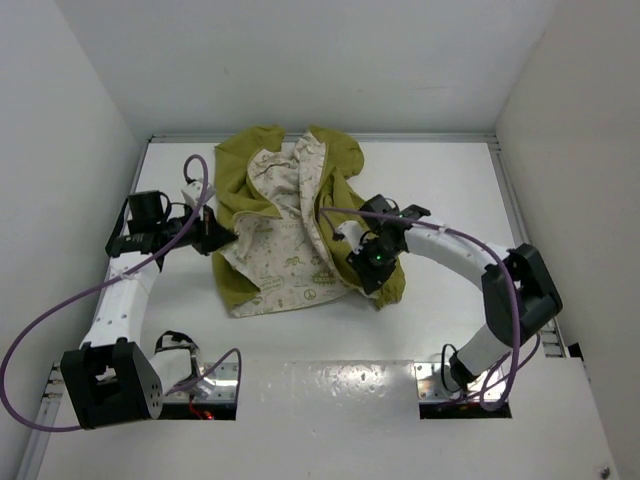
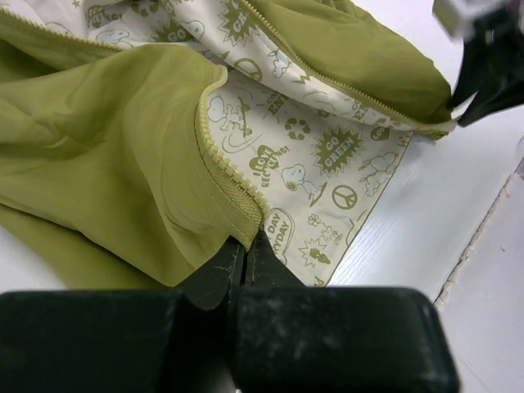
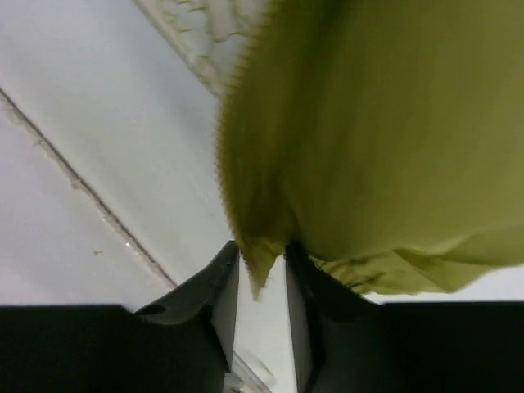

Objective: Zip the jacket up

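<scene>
Jacket [image 1: 290, 200] lying open, lining up, at the middle of the table [image 1: 450, 200]. Left gripper [image 2: 246, 246], toward the table's left, has its fingers pressed together on the zipper-edge hem corner. Right gripper [image 3: 262, 262], toward the table's right, has its fingers slightly parted, with the other hem corner hanging between them.

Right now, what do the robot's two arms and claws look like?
The left arm and right arm are both made of white tubular links with chunky black joint housings. A purple cable loops along each one. A small green light glows near the right wrist. The left claw and right claw each have two black, tapered fingers on a blocky black body.
</scene>
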Available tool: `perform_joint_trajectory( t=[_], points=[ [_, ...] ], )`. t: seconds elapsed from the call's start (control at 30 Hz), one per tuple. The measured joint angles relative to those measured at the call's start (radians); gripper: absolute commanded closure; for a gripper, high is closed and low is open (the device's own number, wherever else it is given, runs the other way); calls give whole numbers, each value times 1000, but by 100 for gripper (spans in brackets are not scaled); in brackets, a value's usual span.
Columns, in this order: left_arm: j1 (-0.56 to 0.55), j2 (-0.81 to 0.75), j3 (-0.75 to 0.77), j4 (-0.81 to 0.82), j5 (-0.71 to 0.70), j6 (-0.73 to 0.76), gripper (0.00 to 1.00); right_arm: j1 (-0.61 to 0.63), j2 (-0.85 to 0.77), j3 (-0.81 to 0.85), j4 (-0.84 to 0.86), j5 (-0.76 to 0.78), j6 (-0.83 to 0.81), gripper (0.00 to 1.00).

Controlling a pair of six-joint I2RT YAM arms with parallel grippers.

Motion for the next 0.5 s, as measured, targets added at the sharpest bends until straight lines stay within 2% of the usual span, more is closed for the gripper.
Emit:
perform_joint_trajectory(
  t=[0.03,0.1,0.27,0.37,0.5],
  points=[
    [-1,0,0,0,-1,-1,100,-29,-1,0,1,-5,19,52],
    [-2,0,0,0,-2,-1,100,-85,-12,0,6,-31,57,46],
    [-8,0,-8,8,-1,-4,100,-168,-139,-55,61,-158,135,42],
    [-12,0,-16,11,-2,-5,100,-151,-224,-97,84,-216,185,41],
    [-14,0,-16,18,-5,-9,100,-89,-212,-105,93,-208,214,38]
  ],
)
